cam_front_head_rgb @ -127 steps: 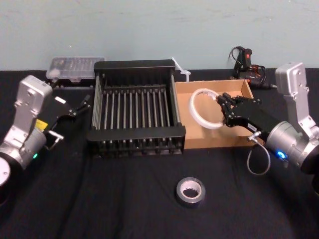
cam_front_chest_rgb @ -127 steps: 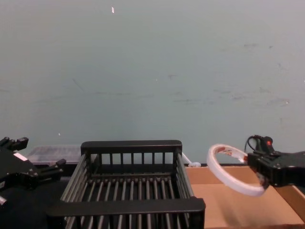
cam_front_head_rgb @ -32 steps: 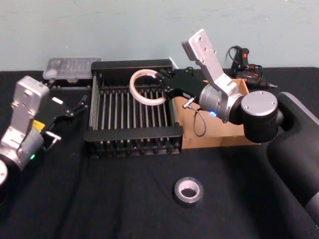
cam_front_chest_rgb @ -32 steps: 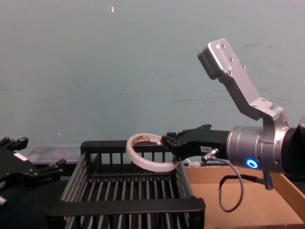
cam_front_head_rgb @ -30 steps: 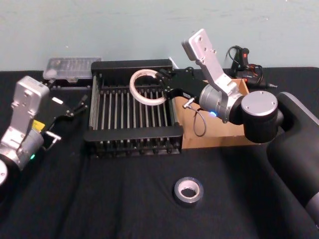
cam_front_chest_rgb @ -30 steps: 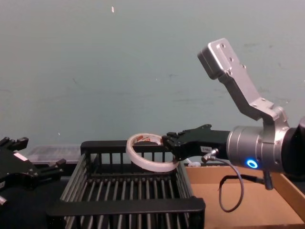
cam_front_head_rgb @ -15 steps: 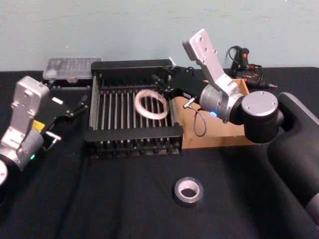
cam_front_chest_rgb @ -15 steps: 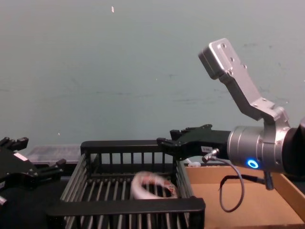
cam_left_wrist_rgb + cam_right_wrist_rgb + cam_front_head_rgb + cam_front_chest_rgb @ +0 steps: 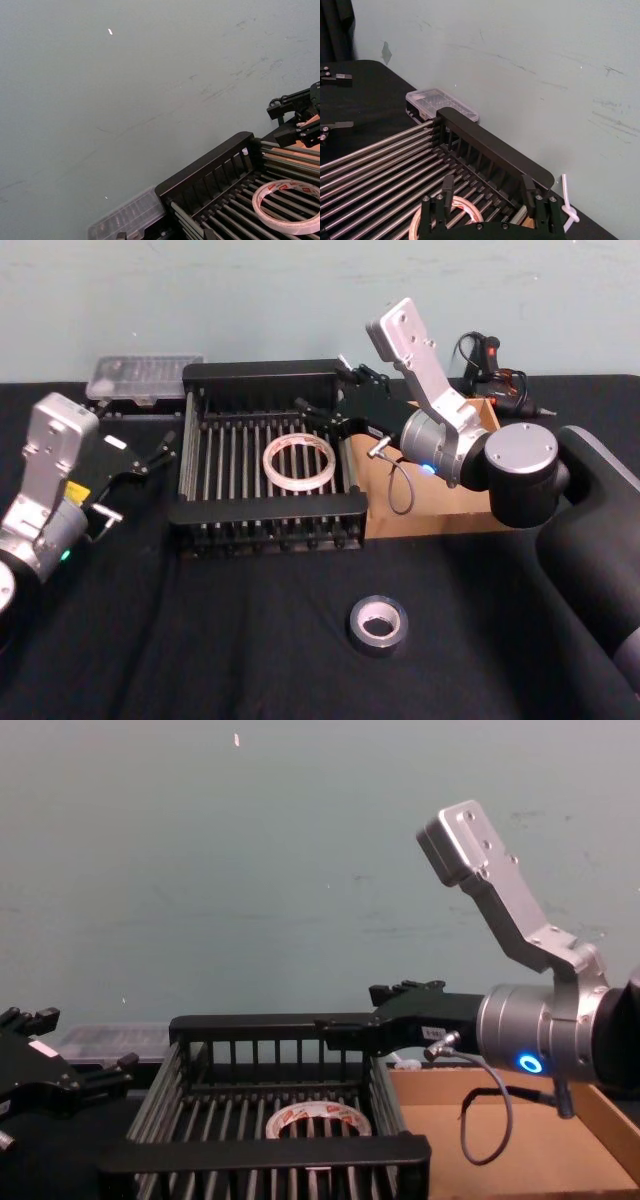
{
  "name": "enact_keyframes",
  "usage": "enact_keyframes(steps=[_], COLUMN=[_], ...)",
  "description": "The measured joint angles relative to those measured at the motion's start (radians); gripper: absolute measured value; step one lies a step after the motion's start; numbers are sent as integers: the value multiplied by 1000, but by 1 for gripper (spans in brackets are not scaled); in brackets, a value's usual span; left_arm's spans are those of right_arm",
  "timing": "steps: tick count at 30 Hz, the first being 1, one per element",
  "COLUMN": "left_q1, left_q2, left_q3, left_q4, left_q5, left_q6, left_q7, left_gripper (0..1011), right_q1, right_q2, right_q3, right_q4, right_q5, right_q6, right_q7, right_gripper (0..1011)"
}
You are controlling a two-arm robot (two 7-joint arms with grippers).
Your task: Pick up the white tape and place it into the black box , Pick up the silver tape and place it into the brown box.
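The white tape (image 9: 298, 462) lies flat on the barred floor of the black box (image 9: 270, 508), right of its middle; I also see the tape (image 9: 318, 1118) from the side. My right gripper (image 9: 328, 390) hovers open above the box's far right corner, with nothing between its fingers (image 9: 446, 186). The silver tape (image 9: 379, 623) lies on the black cloth in front, free of both grippers. The brown box (image 9: 440, 510) stands right of the black box, partly hidden by my right arm. My left gripper (image 9: 150, 447) is parked open to the left of the black box.
A clear plastic case (image 9: 140, 375) sits behind the black box at the left. A black and red tool (image 9: 490, 360) lies at the back right. Open black cloth stretches along the front around the silver tape.
My right gripper has opened and let go of the white tape, which fell into the black box and settled flat. The left arm has not moved.
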Motion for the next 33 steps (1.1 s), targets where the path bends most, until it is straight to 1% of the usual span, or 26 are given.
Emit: enact_keyframes(steps=[4,7,10,16,19,23,26,30,33], left_q1=[0,0,0,0,0,0,0,0,0], left_q2=[0,0,0,0,0,0,0,0,0], left_q3=[0,0,0,0,0,0,0,0,0], left_q4=[0,0,0,0,0,0,0,0,0], left_q5=[0,0,0,0,0,0,0,0,0], left_q6=[0,0,0,0,0,0,0,0,0], left_q7=[0,0,0,0,0,0,0,0,0], left_gripper=[1001,1001,1001,1001,1001,1001,1001,1001,1001], right_q1=[0,0,0,-28,-56,-82,-111,-134,-164], right_q2=[0,0,0,11,21,33,53,70,91], right_q3=[0,0,0,16,31,41,50,55,59], right_q4=[0,0,0,-42,-84,-124,-168,-203,-249], right_q5=[0,0,0,7,25,40,60,74,89], right_q6=[0,0,0,2,13,30,45,53,58], right_q7=[0,0,0,-6,-8,-6,3,8,10], right_gripper=[941,1002,1002,1002,1002,1002,1002,1002,1002])
